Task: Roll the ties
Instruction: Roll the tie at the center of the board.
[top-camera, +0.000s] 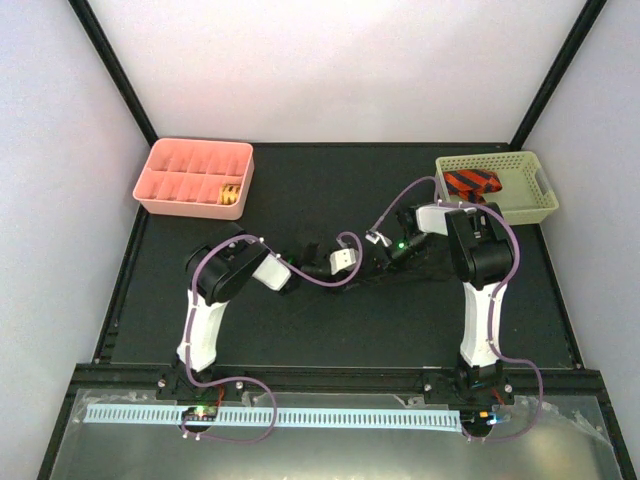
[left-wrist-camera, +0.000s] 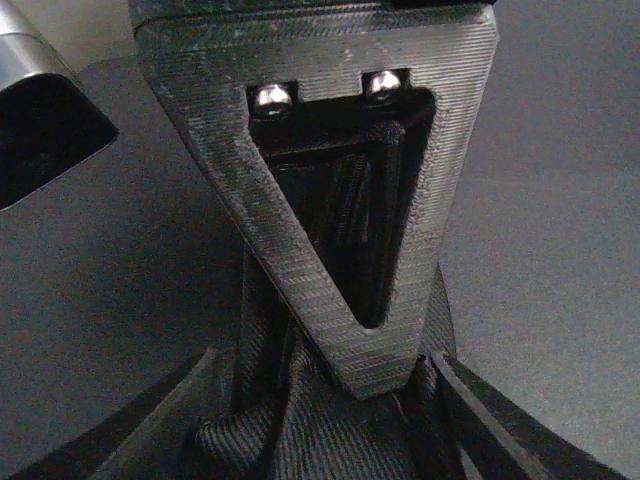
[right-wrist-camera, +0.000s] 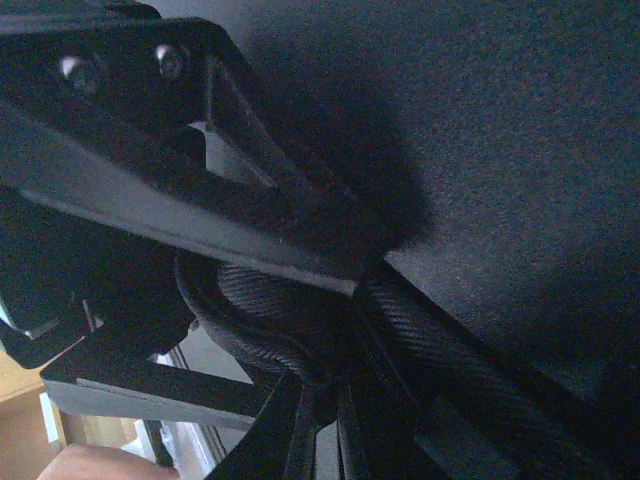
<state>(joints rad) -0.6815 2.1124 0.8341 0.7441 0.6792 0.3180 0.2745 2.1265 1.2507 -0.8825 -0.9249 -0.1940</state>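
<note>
One black tie (left-wrist-camera: 300, 445), mid-bench (top-camera: 300, 330), long axis parallel to near edge, coiled end between right gripper's parted fingers, left gripper (top-camera: 358, 270) spread astride the fabric.

Three ties (top-camera: 472, 183) (top-camera: 231, 194) (left-wrist-camera: 330, 440), two bins (top-camera: 180, 208) (top-camera: 525, 209)

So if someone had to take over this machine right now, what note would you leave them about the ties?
Left gripper: black tie fabric is bunched between its fingers; I cannot tell whether it is clamped.
Right gripper: fingers apart around the coiled end of the same tie.
Done: one rolled patterned tie sits in a compartment of the pink tray.
To do: finish rolling the black tie, presumably for the tray too. Then roll the striped tie, which lies unrolled in the yellow basket.
</note>
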